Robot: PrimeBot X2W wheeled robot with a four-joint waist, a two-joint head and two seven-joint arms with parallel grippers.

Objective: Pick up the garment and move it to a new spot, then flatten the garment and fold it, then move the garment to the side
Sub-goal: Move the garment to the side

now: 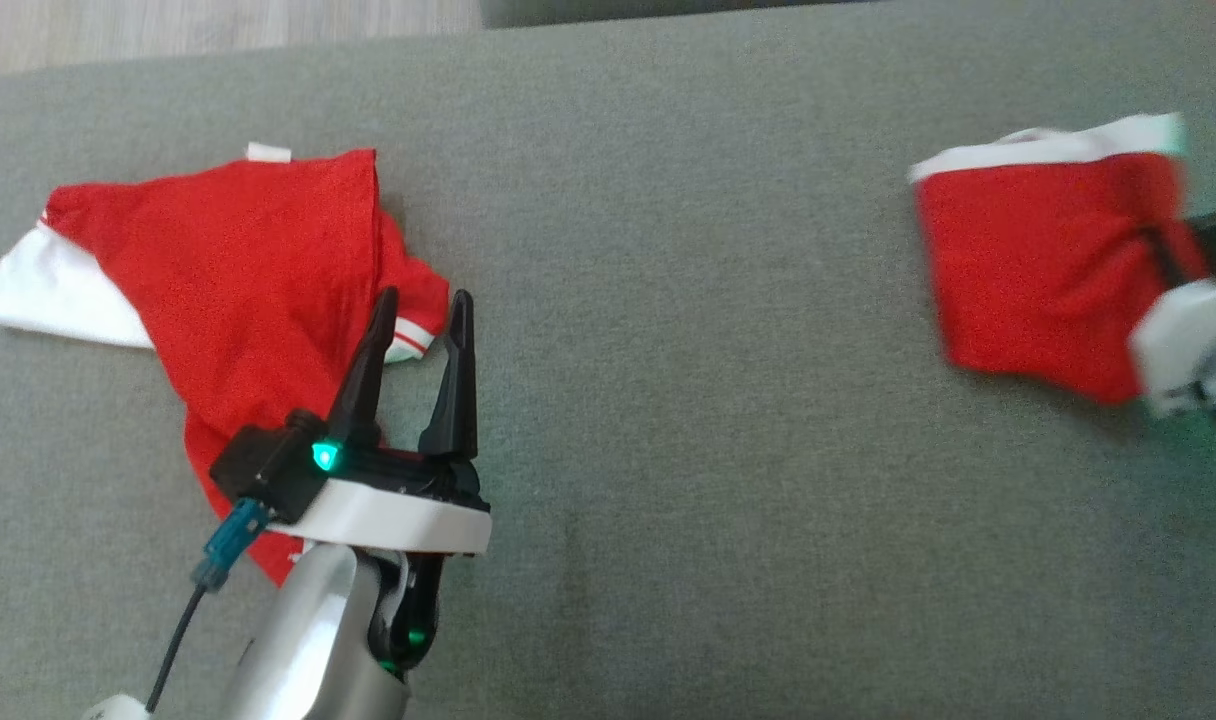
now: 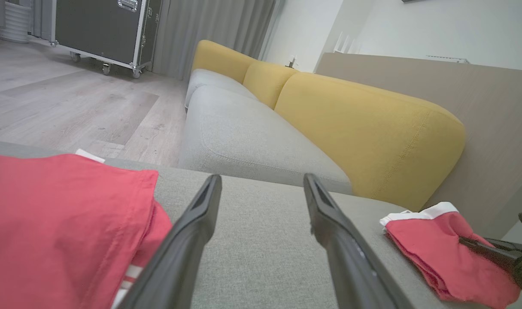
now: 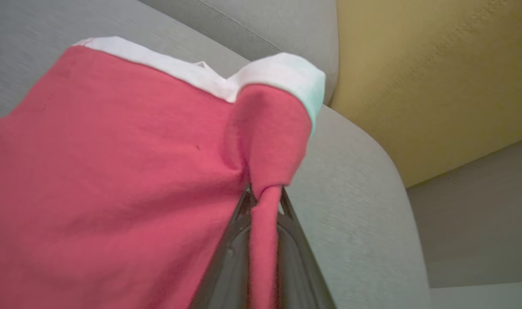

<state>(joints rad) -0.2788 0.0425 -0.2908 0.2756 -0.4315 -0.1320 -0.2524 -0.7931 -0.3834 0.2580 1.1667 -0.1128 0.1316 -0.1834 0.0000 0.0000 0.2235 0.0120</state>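
Shorts (image 1: 1028,260), red with white waistband. Head view: they lie far right on grey pad (image 1: 688,350), my right claw (image 1: 1163,255) at their right edge, blurred. My left claw (image 1: 423,305) wide, empty, hovering at edge of red shirt (image 1: 238,250), well apart on left.
Left wrist view: shorts look stacked in layers, so fold probably done.
Right wrist view: right claw narrow, pinching red fold.
My guess: last step, shifting aside. Remaining: set down, let go.
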